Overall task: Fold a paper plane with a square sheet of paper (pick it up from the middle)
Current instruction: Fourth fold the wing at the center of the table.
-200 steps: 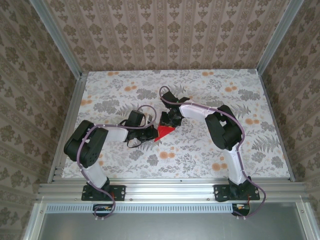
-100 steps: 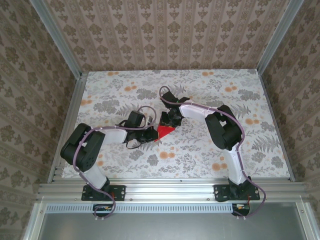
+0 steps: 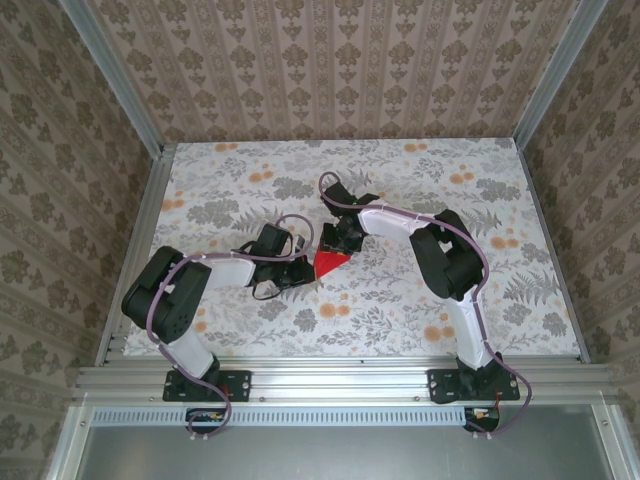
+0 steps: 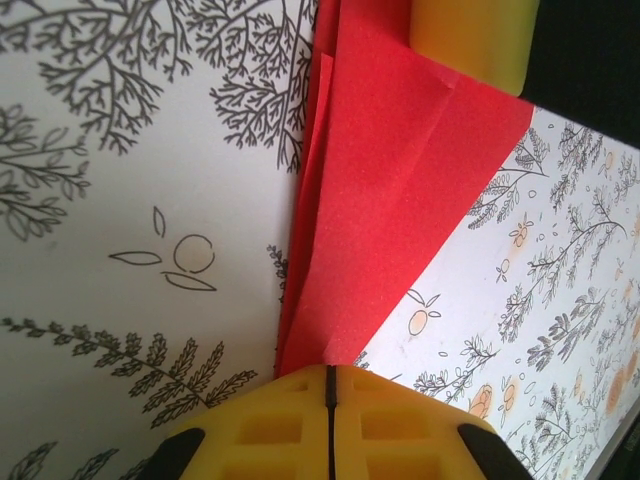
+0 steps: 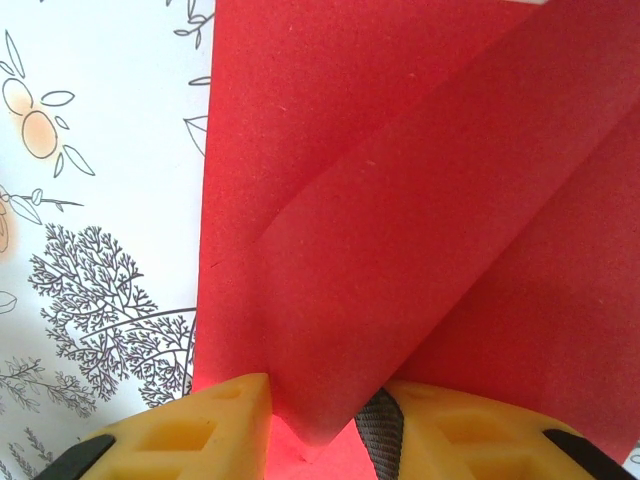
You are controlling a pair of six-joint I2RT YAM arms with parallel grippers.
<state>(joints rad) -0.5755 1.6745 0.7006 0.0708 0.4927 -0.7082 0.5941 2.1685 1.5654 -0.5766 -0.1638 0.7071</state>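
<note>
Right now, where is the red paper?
In the top view, the red paper lies near the table centre, between the left gripper, shut on its tip, and the right gripper.

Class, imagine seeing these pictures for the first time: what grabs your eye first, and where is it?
The bright red paper, partly folded to a point, lies mid-table between the two arms. The left gripper is shut on its narrow tip, while the right gripper straddles a raised fold at the wider end. The floral table surrounds them.
</note>
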